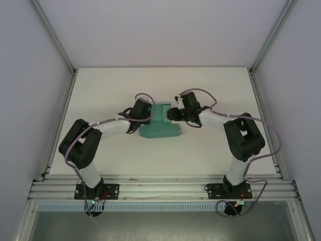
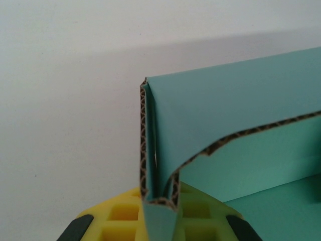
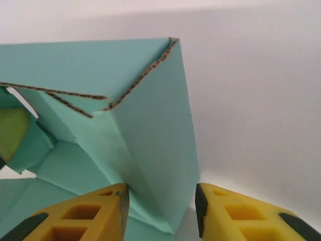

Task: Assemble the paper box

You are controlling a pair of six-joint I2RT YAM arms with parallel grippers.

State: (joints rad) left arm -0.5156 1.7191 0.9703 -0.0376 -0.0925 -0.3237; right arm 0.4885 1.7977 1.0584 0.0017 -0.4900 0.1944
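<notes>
The paper box (image 1: 161,126) is teal-green corrugated card, partly folded, lying mid-table between the two arms. My left gripper (image 1: 146,113) is at the box's left side. In the left wrist view it (image 2: 160,213) is shut on a doubled-over upright wall of the paper box (image 2: 225,115), whose brown fluted edge shows. My right gripper (image 1: 173,113) is at the box's right side. In the right wrist view it (image 3: 161,208) stands open astride an upright wall of the box (image 3: 150,130). The left finger (image 3: 93,211) touches the card, and the right finger (image 3: 235,213) is a little off it.
The white table (image 1: 100,90) spreads around the box. Aluminium frame rails (image 1: 160,188) run along the near edge and the sides. White walls enclose the cell.
</notes>
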